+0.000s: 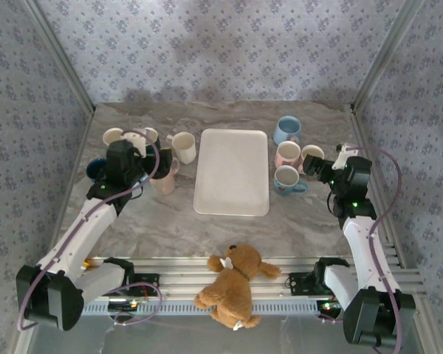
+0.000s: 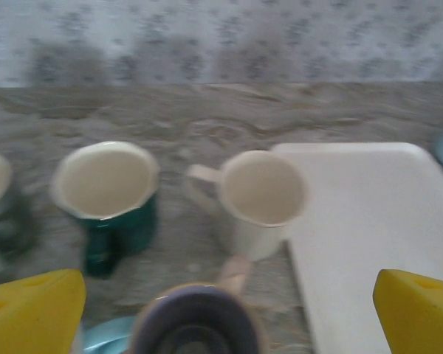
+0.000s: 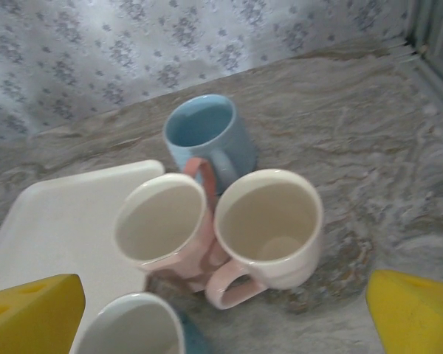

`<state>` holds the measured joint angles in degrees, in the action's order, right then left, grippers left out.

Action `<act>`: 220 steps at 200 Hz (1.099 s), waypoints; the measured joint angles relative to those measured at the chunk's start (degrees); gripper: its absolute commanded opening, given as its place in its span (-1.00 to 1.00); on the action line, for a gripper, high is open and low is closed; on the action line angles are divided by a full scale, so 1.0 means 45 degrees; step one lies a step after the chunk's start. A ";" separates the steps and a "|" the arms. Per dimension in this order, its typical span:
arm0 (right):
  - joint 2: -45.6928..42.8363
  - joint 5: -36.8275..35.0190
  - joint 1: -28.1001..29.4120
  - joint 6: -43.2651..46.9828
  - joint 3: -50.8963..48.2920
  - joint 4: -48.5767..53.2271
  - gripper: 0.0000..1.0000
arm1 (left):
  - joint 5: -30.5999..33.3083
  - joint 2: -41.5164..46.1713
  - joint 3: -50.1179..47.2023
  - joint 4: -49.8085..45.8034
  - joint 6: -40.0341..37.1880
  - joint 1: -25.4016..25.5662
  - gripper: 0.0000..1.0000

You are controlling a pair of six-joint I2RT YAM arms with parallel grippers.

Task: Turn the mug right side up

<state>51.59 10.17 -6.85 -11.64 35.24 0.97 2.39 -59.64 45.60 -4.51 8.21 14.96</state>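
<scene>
A white mug with a pink handle [image 3: 269, 228] stands upright, mouth up, at the right of the table [image 1: 312, 154]. It touches a pink mug [image 3: 166, 225]. My right gripper [image 3: 223, 316] hangs open just near of it, its yellow fingers [image 3: 31, 313] wide apart and touching nothing; in the top view the gripper [image 1: 321, 168] sits beside the mug. My left gripper [image 2: 221, 318] is open over a tan mug with a dark purple inside [image 2: 196, 328], also mouth up, on the left of the table [image 1: 165, 179].
A white tray [image 1: 232, 171] lies mid-table. A light blue mug [image 3: 207, 136] and a blue-and-white mug [image 3: 133, 328] crowd the right cluster. A dark green mug [image 2: 107, 192] and a cream mug [image 2: 258, 199] stand left. A teddy bear [image 1: 235, 284] lies on the near rail.
</scene>
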 measured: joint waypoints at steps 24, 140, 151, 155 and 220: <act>0.0447 -0.0500 -0.0175 0.0544 -0.0029 -0.0933 1.00 | 0.0821 0.0053 -0.0748 0.0588 -0.0457 -0.0865 0.99; 0.3181 -0.0894 -0.0126 0.1734 -0.0724 -0.4031 1.00 | 0.1608 -0.1632 -0.4284 0.5620 -0.0928 -0.3133 0.99; 0.3342 -0.0894 -0.0005 0.1846 -0.0865 -0.4260 1.00 | 0.1462 -0.1773 -0.4376 0.6008 -0.0933 -0.3172 0.99; 0.3385 -0.0894 0.0034 0.1860 -0.0913 -0.4342 1.00 | 0.1418 -0.1802 -0.4391 0.6101 -0.0937 -0.3186 0.99; 0.3468 -0.0884 0.0306 0.2181 -0.1229 -0.4969 1.00 | 0.1020 -0.2540 -0.4410 0.7310 -0.1064 -0.3269 0.99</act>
<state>67.20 6.20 -5.48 -1.83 29.71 -21.39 6.98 -71.07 25.76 28.38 3.42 0.25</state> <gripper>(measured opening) 0.998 0.994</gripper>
